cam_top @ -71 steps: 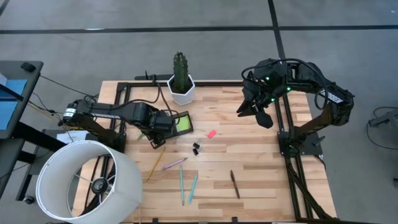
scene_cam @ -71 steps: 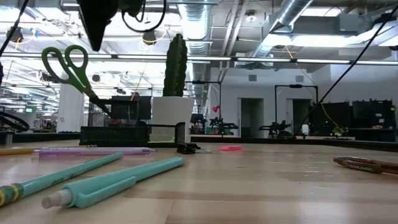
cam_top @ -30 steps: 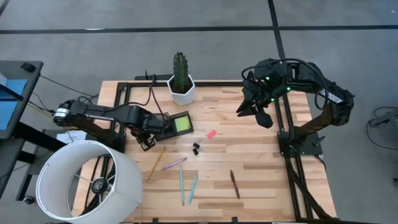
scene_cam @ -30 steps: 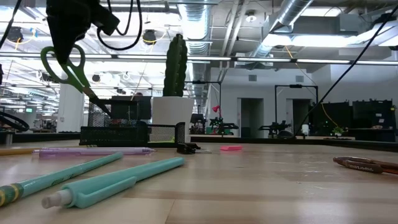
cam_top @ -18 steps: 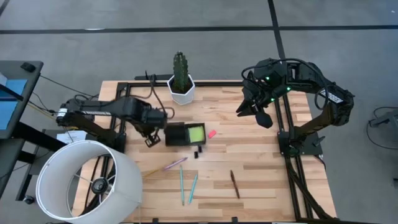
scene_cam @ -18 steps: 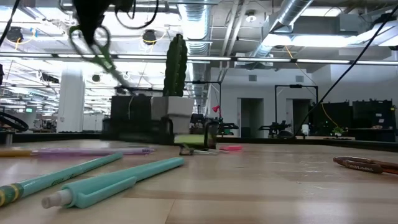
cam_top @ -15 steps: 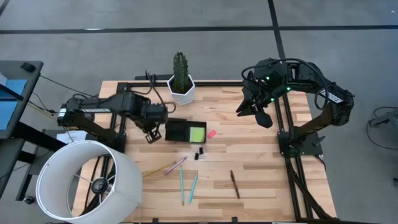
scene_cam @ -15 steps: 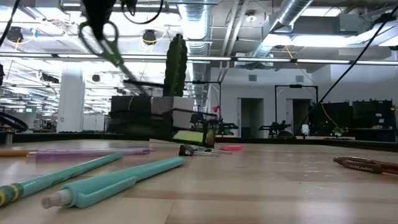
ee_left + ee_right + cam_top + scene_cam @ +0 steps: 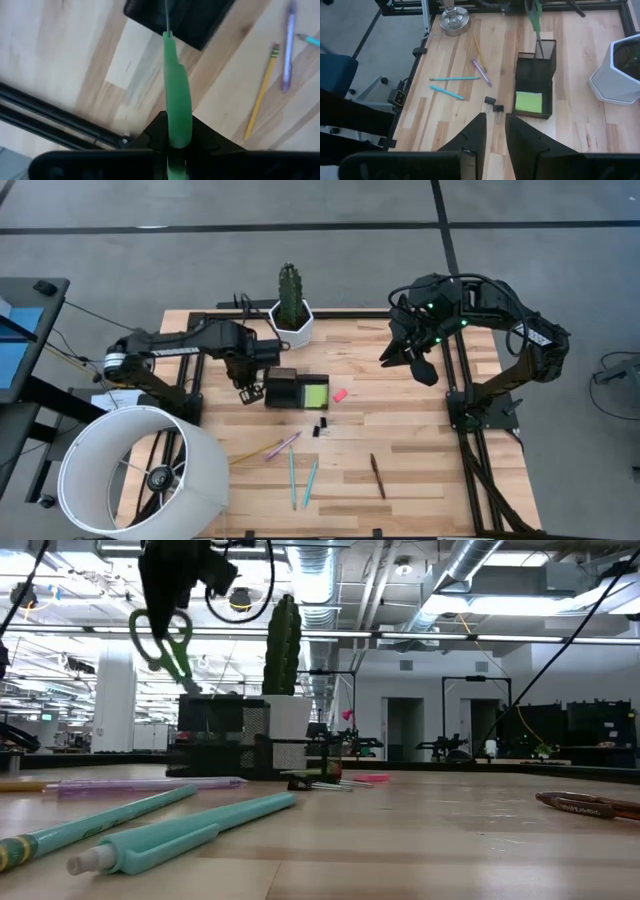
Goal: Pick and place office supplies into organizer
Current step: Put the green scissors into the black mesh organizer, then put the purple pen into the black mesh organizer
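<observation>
Left of centre in the high view, the left gripper [image 9: 246, 372] is clamped on the handles of the green-handled scissors [image 9: 160, 640], whose blade tips dip into the tall end of the black organizer [image 9: 297, 392]. A lime-green sticky-note pad [image 9: 316, 394] lies in the organizer's low compartment. Just right of the organizer sits a pink eraser [image 9: 339, 394], and below it two black binder clips [image 9: 320, 427]. Lower in that frame a yellow pencil [image 9: 253, 451], a purple pen [image 9: 283, 445], two teal pens [image 9: 301, 477] and a dark pen [image 9: 377, 475] lie scattered on the wooden table [image 9: 420, 470]. A white cactus pot [image 9: 291, 321] stands near the organizer, above it in the frame. A white lampshade [image 9: 135, 470] covers the lower left corner. At upper right, the right gripper [image 9: 417, 361] hangs off the table with its fingers nearly together, holding nothing.
</observation>
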You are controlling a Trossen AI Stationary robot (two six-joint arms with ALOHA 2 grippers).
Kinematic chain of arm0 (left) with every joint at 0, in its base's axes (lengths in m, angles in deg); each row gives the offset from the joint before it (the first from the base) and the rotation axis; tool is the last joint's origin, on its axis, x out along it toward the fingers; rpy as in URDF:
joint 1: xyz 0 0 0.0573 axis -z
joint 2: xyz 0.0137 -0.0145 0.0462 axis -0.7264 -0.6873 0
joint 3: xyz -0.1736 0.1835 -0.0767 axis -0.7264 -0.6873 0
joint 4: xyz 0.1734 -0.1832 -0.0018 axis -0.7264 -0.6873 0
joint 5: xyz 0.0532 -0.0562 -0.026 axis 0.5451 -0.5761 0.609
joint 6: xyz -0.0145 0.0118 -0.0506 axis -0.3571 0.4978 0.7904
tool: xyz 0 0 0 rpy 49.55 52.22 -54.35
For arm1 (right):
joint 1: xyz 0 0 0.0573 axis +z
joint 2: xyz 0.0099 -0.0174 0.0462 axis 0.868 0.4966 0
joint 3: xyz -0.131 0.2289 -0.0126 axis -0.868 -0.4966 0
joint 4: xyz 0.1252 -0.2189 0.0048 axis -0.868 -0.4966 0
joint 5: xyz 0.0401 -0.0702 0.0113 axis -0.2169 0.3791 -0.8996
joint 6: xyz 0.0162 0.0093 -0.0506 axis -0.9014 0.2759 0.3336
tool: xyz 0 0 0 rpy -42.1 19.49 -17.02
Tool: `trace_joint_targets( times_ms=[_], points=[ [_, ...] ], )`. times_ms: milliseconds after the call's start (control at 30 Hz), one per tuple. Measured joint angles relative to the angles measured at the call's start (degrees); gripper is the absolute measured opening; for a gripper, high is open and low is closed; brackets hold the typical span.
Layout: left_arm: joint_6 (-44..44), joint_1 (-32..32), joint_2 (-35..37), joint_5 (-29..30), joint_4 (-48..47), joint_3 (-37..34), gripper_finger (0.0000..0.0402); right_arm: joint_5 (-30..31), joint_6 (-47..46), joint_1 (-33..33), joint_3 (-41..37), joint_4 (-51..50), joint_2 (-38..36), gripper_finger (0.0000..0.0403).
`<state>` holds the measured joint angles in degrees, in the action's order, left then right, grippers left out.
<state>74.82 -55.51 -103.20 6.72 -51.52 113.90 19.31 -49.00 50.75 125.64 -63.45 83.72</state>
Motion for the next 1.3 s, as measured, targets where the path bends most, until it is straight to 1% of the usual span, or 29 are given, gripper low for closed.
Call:
trace_joint_targets(
  times_ms=[133,267,400,500,600,700,767,833,1000,1100,1167,1233,1300],
  points=[
    [2.49,-0.31,0.12,0.28,-0.06,-0.49,0.0021,0.0,0.0,0.0,0.0,-0.01,0.0,0.0064],
    [-2.31,-0.07,0.55,-1.59,-0.15,1.53,0.0021,0.0,0.05,0.0,0.0,-0.01,0.0,0.0064],
    [-5.18,-0.42,-0.62,-1.43,-0.1,2.89,0.0021,0.0,0.44,0.0,0.0,0.06,0.0,0.0064],
    [-7.3,-1.17,-2.26,-0.28,-0.18,3.03,0.0023,0.0,0.46,0.0,0.0,0.49,0.0,0.0064],
    [-10.71,-2.14,-4.6,1.81,-0.06,3.05,0.0044,0.0,0.44,0.0,0.0,0.47,0.0,0.0064],
    [-13.35,-3.08,-6.94,5.34,-0.2,3.05,0.0066,0.0,0.44,0.0,0.0,0.45,0.0,0.0064],
    [-13.29,-3.52,-8.3,6.84,-0.16,3.05,0.0079,-0.01,0.44,0.0,0.0,0.46,0.0,0.0064],
    [-12.06,-3.77,-8.72,7.13,-0.23,3.05,0.0091,0.0,0.44,0.0,0.0,0.47,0.0,0.0064],
    [-9.92,-3.89,-8.75,4.21,-0.19,4.21,0.0116,0.0,0.44,0.0,0.0,0.45,0.0,0.0064],
    [-6.89,-3.9,-8.72,-1.67,-0.28,7.42,0.0121,0.0,0.44,-0.04,0.0,0.47,0.0,0.0064],
    [-4.58,-3.88,-8.72,-4.71,-0.14,10.99,0.0119,0.0,0.46,-0.04,0.0,0.47,0.0,0.0064],
    [-2.64,-3.68,-8.7,-5.14,-0.2,14.93,0.0115,0.0,0.46,-0.04,0.0,0.47,0.0,0.0064],
    [-0.72,-3.29,-8.7,-3.24,-0.15,19.45,0.0109,0.0,0.46,-0.04,0.0,0.47,0.0,0.0064]
  ],
)
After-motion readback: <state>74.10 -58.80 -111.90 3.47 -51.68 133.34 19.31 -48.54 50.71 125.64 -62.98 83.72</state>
